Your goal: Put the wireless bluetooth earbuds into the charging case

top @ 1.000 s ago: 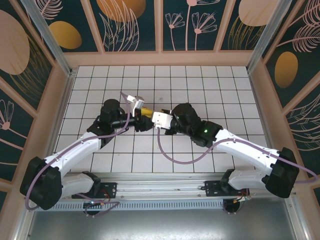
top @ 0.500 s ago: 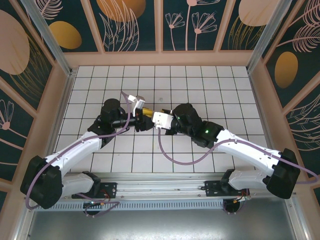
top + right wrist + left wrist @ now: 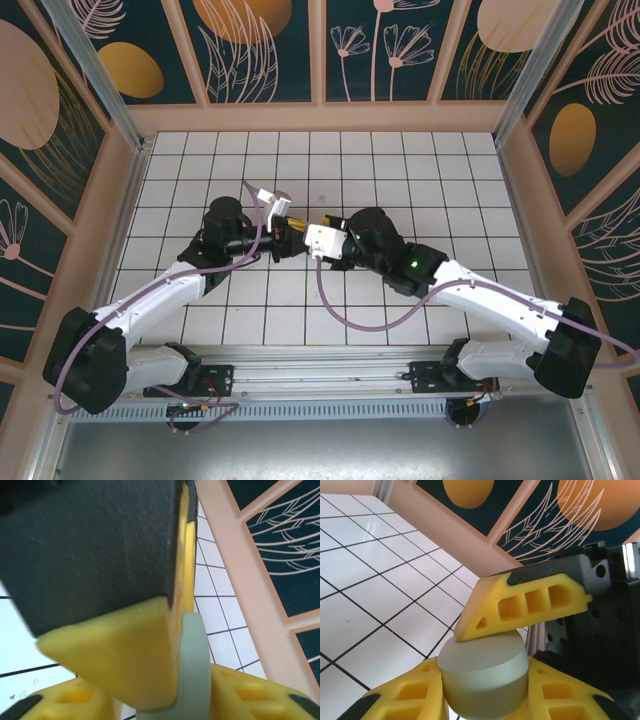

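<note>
Over the middle of the tiled table (image 3: 400, 170), the left gripper (image 3: 290, 222) pinches a pale mint charging case (image 3: 485, 665) by its round sides. One yellow finger (image 3: 525, 605) of the right gripper (image 3: 308, 228) touches its flat top. In the right wrist view the left gripper's dark body leaves the jaws in sight, and they are partly open.

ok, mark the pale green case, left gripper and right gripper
pale green case (image 3: 490, 657), left wrist view, flat top face.
left gripper (image 3: 485, 700), left wrist view, midway between its fingertips.
right gripper (image 3: 160, 697), right wrist view, midway between its fingertips.
</note>
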